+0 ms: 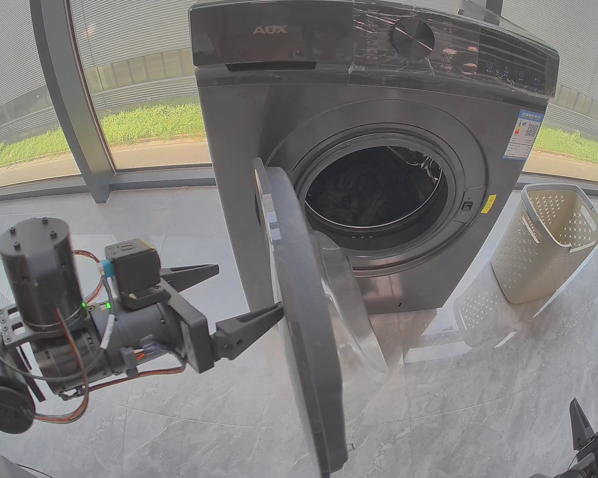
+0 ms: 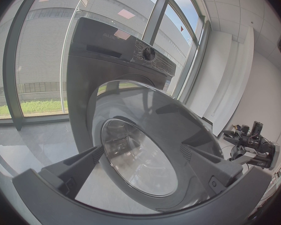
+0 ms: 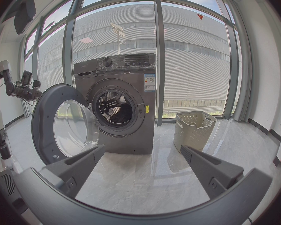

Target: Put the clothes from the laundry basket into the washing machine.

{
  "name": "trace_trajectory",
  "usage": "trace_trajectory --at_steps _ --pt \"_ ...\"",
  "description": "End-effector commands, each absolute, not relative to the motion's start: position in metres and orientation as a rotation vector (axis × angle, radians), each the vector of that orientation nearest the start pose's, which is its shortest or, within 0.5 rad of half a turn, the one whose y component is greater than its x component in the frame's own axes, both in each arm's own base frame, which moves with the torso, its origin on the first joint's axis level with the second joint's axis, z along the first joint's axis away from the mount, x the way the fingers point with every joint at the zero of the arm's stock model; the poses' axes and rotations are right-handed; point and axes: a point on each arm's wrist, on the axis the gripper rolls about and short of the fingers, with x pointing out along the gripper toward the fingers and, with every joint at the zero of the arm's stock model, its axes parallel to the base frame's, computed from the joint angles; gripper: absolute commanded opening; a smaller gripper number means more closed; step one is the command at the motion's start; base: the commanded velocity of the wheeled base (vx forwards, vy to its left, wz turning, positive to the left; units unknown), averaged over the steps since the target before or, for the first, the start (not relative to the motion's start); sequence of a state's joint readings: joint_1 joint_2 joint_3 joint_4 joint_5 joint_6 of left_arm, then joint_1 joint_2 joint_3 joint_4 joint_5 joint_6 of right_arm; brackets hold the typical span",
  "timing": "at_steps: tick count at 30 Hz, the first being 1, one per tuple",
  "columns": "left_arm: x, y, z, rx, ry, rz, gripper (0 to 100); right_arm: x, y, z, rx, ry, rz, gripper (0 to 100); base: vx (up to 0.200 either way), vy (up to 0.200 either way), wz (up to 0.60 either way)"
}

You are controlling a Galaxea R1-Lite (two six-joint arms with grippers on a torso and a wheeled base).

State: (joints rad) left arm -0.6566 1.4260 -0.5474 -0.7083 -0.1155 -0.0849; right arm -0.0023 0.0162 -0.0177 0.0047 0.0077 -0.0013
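Well, the dark clothes sit inside the washing machine drum, laundry basket beside it. Left claw, spread wide, has one fingertip at the edge of the open door; right claw gapes too. That fingertip could easily skid off.

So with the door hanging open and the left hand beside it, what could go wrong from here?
The left hand is open with one fingertip at the outer face of the door; a push from that single tip might slip off the curved face. The dark clothes lie close to the drum opening, so a fold could get caught if the door swings shut.
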Motion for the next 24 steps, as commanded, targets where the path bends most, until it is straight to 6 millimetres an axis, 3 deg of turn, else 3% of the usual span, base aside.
trace_trajectory --at_steps 1,16,24 --pt "0.209 -0.166 0.177 -0.035 0.233 -0.757 100 -0.023 0.0 0.075 -0.002 0.003 0.005 100 0.0 0.0 0.0" --pt "0.248 -0.214 0.178 -0.107 0.207 -0.731 100 -0.023 0.0 0.075 -0.002 0.003 0.005 100 0.0 0.0 0.0" --pt "0.279 -0.236 0.177 -0.128 0.152 -0.695 100 -0.023 0.0 0.075 -0.002 0.003 0.005 100 0.0 0.0 0.0"
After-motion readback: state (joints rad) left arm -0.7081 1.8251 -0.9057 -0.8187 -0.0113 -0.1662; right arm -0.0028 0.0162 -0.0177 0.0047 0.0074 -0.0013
